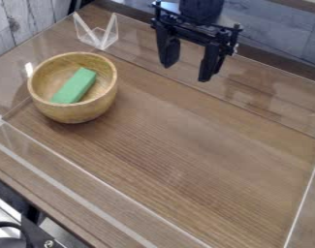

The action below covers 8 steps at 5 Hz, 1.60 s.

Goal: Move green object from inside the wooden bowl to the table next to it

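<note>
Nearest me the surface (186, 155) lies bare, well below my jaws. The wooden bowl (75, 87), left of the jaws and lower, holds the green object (77, 85) tilted against its wall. My gripper (191, 55) hangs with jaws apart, empty. I risk clipping the thick rim descending, tipping the bowl.

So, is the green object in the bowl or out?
In: the green object lies inside the wooden bowl, below its rim.

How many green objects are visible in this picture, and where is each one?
1. The green object lies inside the wooden bowl, at the left of the table. Nothing else green shows; something small beneath it would be hidden.
</note>
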Each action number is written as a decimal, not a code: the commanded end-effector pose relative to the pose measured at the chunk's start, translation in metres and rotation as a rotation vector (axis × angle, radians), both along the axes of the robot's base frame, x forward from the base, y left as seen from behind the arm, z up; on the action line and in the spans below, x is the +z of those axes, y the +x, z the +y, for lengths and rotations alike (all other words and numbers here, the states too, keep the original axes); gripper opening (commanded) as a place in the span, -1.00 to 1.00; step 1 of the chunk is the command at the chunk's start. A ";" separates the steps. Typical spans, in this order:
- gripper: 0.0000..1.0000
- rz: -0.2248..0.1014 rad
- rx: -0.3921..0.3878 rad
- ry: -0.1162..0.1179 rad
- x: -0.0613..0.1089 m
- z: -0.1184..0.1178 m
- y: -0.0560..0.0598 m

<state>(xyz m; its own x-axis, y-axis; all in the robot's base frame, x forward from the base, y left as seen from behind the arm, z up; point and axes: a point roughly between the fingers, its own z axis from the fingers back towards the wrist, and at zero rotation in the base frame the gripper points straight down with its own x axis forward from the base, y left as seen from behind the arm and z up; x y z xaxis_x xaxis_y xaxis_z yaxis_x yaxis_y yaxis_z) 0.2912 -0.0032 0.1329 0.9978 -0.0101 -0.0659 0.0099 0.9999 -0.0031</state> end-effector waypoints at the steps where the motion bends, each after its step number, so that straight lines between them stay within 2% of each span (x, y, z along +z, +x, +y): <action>1: 1.00 0.017 -0.042 -0.005 -0.008 0.002 -0.006; 2: 1.00 0.016 -0.058 -0.014 -0.011 0.026 -0.016; 4: 1.00 -0.058 -0.042 -0.032 -0.012 0.116 -0.038; 5: 1.00 -0.071 0.096 -0.030 -0.024 0.151 -0.034; 6: 1.00 -0.076 0.228 -0.022 -0.041 0.173 -0.028; 8: 1.00 -0.073 0.354 -0.015 -0.048 0.207 -0.025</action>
